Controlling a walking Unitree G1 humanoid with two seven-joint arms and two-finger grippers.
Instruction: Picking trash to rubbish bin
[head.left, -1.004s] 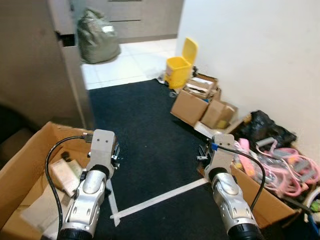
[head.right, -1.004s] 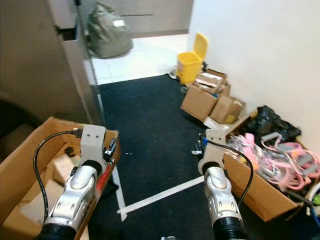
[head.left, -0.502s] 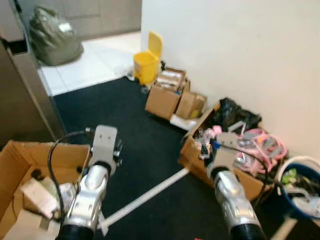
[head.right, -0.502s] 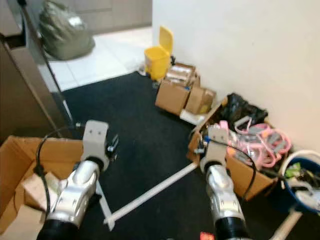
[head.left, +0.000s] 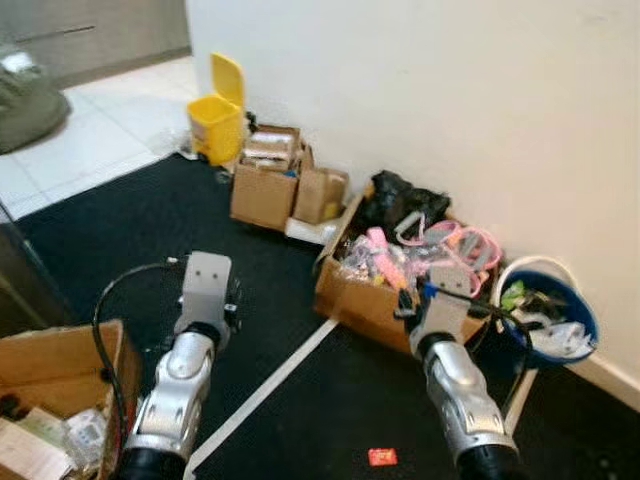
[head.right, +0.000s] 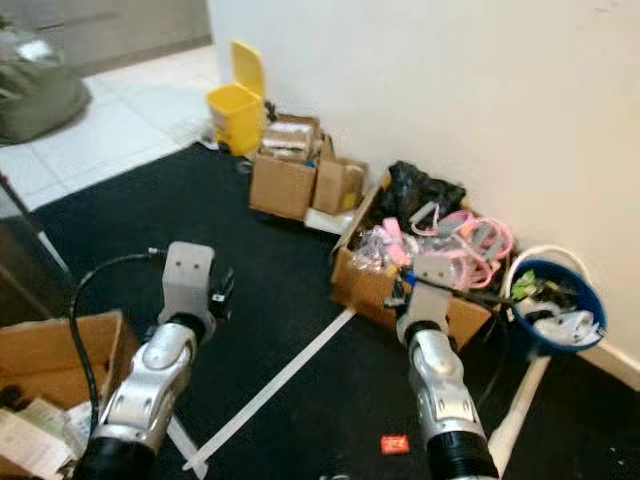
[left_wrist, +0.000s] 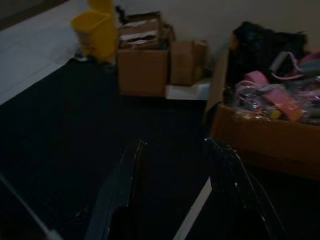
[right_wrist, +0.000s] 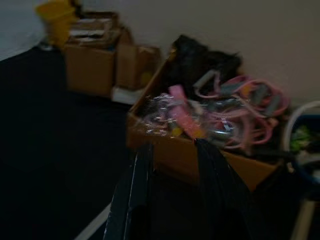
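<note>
A small red scrap (head.left: 382, 457) lies on the black carpet near my right arm (head.left: 455, 390). Against the wall, far off, stands a yellow bin (head.left: 220, 112) with its lid up. A blue bucket (head.left: 548, 310) holding rubbish sits by the wall on the right. My left arm (head.left: 188, 370) is held forward over the carpet. In the left wrist view my left gripper (left_wrist: 175, 144) is open, with nothing between its fingers (left_wrist: 120, 190). My right gripper (right_wrist: 173, 146) is open too and empty, pointing at a box of pink items (right_wrist: 200, 120).
A cardboard box of pink plastic items (head.left: 400, 290) stands by the wall, with two smaller boxes (head.left: 265, 185) beyond it. A white tape line (head.left: 270, 385) crosses the carpet. An open cardboard box (head.left: 50, 400) sits at lower left. A grey bag (head.left: 20, 90) lies on the tiles.
The camera has swung to the right: the open box slid to the left edge, and the blue bucket and red scrap came into view. Both arms keep their pose.
</note>
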